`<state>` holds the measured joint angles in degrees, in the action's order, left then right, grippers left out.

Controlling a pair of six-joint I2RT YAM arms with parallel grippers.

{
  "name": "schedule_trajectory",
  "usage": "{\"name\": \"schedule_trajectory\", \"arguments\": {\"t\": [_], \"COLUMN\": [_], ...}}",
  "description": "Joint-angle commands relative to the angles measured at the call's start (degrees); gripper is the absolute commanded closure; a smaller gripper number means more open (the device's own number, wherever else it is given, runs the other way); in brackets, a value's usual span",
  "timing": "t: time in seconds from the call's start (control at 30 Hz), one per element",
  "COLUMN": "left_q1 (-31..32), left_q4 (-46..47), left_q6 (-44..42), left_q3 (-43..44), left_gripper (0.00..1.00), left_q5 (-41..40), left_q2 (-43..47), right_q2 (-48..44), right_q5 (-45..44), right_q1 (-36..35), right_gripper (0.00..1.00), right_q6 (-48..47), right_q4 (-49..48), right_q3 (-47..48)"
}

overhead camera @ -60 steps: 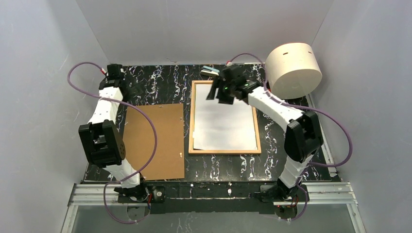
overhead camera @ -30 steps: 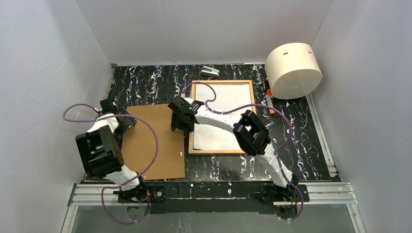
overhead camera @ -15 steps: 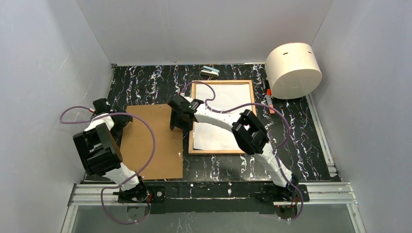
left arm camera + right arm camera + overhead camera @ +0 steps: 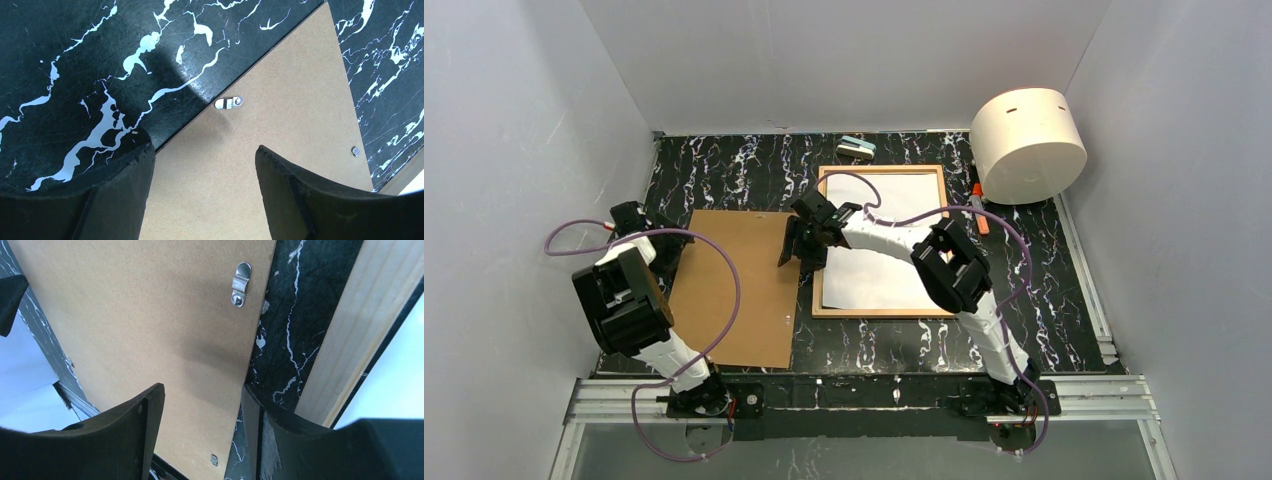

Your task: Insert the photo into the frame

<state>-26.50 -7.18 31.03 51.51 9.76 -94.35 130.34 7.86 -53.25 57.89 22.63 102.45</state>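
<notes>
The frame (image 4: 884, 313), thin light wood, lies flat right of centre. The photo (image 4: 879, 240) lies inside it, plain white back up. The brown backing board (image 4: 734, 290) lies flat to its left. My left gripper (image 4: 664, 245) is open at the board's left edge; in the left wrist view (image 4: 204, 147) one finger is over the table and one over the board (image 4: 280, 130). My right gripper (image 4: 800, 250) is open at the board's right edge, beside the frame. The right wrist view (image 4: 202, 387) shows the board (image 4: 150, 315), the frame's edging (image 4: 345, 340) and a strip of the photo (image 4: 400, 370).
A cream cylinder (image 4: 1027, 143) stands at the back right. A small grey object (image 4: 857, 149) lies behind the frame and an orange marker (image 4: 977, 208) at its right. Metal clips (image 4: 229, 103) (image 4: 241, 284) sit on the board's edges. Grey walls enclose the table.
My right arm swung from the frame's far edge to the board's right edge. My left gripper came down to the board's left edge. The board has shifted and tilted slightly.
</notes>
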Motion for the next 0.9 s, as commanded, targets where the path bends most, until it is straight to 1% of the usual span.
{"name": "schedule_trajectory", "arguments": {"t": [0.0, 0.27, 0.43, 0.5, 0.63, 0.73, 0.87], "left_q1": [1.77, 1.77, 2.24, 3.51, 8.25, 13.13, 15.68], "left_q4": [-11.35, -12.72, -12.22, -11.69, -9.68, -8.42, -7.45], "left_q6": [3.38, 3.34, 3.99, 4.53, 6.92, 9.04, 10.68], "left_q3": [-2.84, -2.81, -3.83, -5.01, -7.42, -8.57, -9.31], "left_gripper": [0.3, 0.31, 0.31, 0.31, 0.31, 0.31, 0.31], "left_q5": [7.65, 7.25, 11.87, 13.84, 16.49, 16.96, 17.35], "left_q2": [-2.4, -1.18, -0.7, -0.11, 1.59, 3.02, 4.31], "right_q2": [-7.36, -12.18, -14.48, -15.59, -18.38, -21.28, -25.75], "right_q5": [5.56, 4.12, 2.69, 2.3, 1.79, 0.02, -1.37], "right_q1": [-1.41, -0.64, 0.18, 0.89, 2.88, 4.4, 7.56], "right_gripper": [0.36, 0.36, 0.36, 0.36, 0.37, 0.37, 0.38], "right_q6": [0.67, -0.76, -0.12, 0.31, 1.36, 1.61, 1.3], "right_q4": [-16.87, -20.42, -20.05, -20.33, -21.1, -21.69, -22.05], "right_q3": [1.35, -1.55, -5.13, -7.34, -12.49, -17.29, -25.89]}}
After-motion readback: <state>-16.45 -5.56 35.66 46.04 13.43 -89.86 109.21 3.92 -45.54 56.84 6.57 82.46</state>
